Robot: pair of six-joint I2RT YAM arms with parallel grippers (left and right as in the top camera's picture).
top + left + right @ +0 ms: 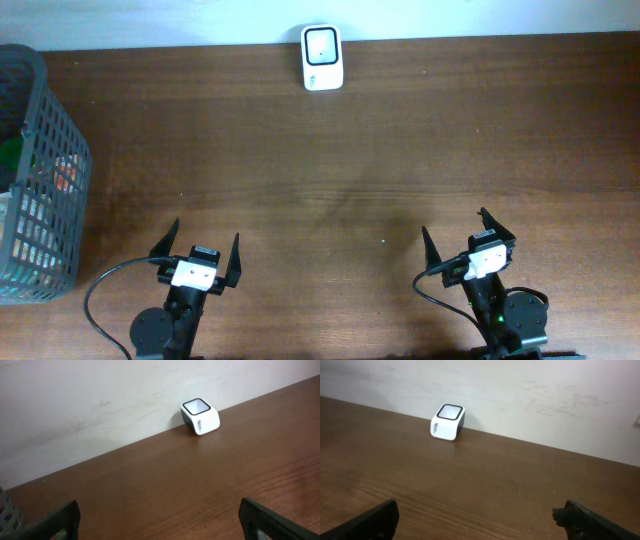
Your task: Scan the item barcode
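Left fingers (pixel 235 262) and right fingers (pixel 428 252) gape wide, empty; scanner (pixel 322 58) is white, rounded, with black-rimmed window (pixel 320 46).

You've got a dark brown table (pixel 350 150) with wood-grain streaks, lighter bands running across it. The barcode scanner (pixel 322 58) has a white body and a black frame round a pale window; there's small dark lettering on its side, unreadable. The wall (pixel 100 400) is off-white with faint grey scuffs. The basket (pixel 45 150) is grey lattice mesh; through it you can see bits of green, orange and white. Your left gripper (pixel 207 232) and right gripper (pixel 454 222) are black, with a white block behind each. The right arm (pixel 510 310) is black with a small green light.
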